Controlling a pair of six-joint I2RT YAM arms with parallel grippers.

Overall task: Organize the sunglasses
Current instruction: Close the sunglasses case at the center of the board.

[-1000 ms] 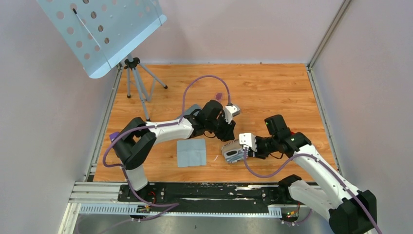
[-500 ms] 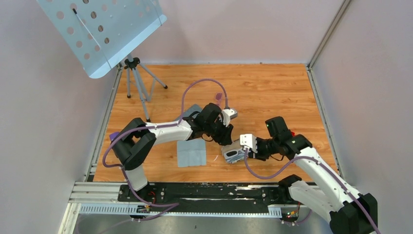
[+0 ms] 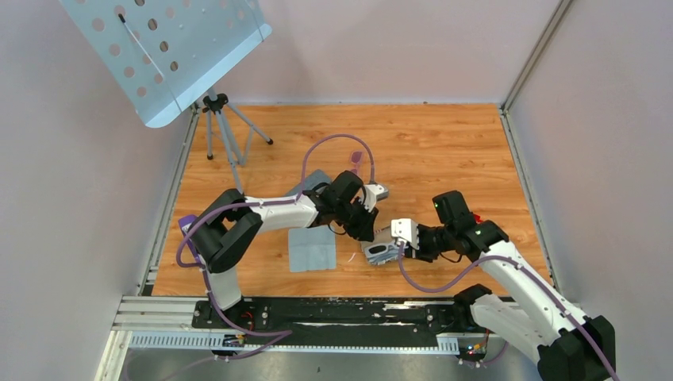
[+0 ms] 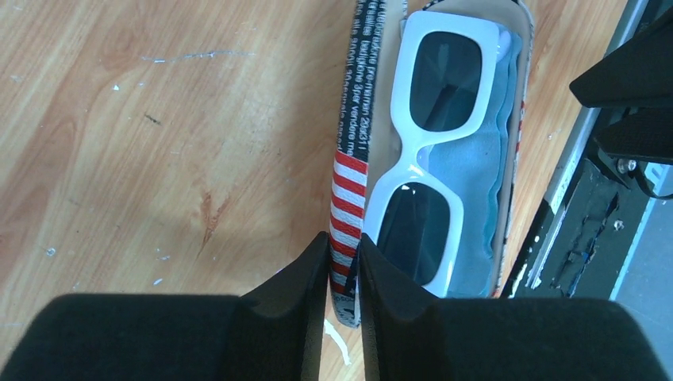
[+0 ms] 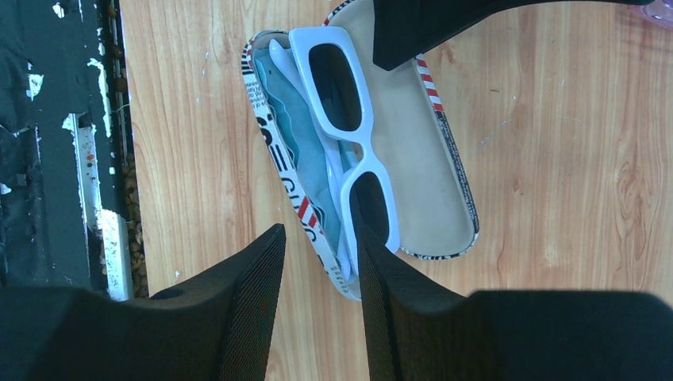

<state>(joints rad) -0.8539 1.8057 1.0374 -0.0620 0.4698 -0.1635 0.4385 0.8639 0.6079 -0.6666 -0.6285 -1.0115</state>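
Left gripper [image 4: 343,238] pinching the lid rim of the open flag-patterned case [image 5: 428,182]; purple sunglasses [image 3: 356,157] out on the table [image 3: 444,151].
I see my left fingers pressed on either side of the red-striped rim, with white sunglasses [image 4: 413,151] lying inside on a blue cloth. My right gripper [image 5: 319,234] stands part-spread astride the case's near end; I cannot tell if it grips. The purple pair lies beyond the left arm, apart from the case.
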